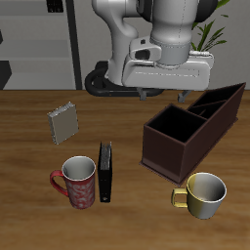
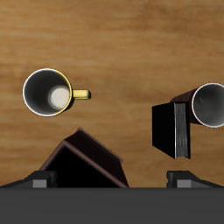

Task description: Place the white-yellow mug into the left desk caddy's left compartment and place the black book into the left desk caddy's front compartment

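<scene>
The white-yellow mug (image 1: 202,193) stands upright near the table's front edge, just in front of the dark-brown left desk caddy (image 1: 195,122). The black book (image 1: 104,173) stands on its edge beside a red patterned mug (image 1: 76,181). My gripper (image 1: 165,96) hangs high above the table, behind the caddy's near end, open and empty. In the wrist view the mug (image 2: 48,92), the book (image 2: 173,131), the red mug (image 2: 208,105) and a caddy corner (image 2: 87,162) show below the gripper (image 2: 112,178), whose fingertips (image 2: 39,179) are spread wide.
A small grey ragged-edged booklet (image 1: 64,122) stands farther back than the red mug. Shelves and a potted plant (image 1: 210,34) are behind the table. The caddy's tall slanted walls rise between the gripper and the white-yellow mug.
</scene>
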Controlling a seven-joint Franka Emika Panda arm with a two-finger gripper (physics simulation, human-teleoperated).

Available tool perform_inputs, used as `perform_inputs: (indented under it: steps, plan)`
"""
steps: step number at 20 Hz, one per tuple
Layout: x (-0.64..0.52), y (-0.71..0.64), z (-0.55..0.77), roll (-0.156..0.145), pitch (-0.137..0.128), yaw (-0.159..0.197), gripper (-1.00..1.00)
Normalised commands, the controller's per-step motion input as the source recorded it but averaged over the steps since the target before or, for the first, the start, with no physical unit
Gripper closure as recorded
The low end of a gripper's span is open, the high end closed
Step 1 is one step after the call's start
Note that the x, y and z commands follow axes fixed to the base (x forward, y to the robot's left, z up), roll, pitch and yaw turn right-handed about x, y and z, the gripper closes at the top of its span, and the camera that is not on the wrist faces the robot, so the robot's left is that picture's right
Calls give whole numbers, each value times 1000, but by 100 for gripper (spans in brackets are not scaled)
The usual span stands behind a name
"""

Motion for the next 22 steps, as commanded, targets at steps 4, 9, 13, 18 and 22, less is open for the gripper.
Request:
perform_inputs:
  steps: [4, 9, 13, 18, 22]
  plan:
    - [430, 319, -130, -13, -30, -46, -100]
    - [225, 178, -215, 7, -12, -21, -100]
    - [121, 96, -210, 46, 3, 3, -100]
    - [156, 140, -334, 51, 5, -5, -100]
    - [55, 124, -314, 40, -8, -115, -100]
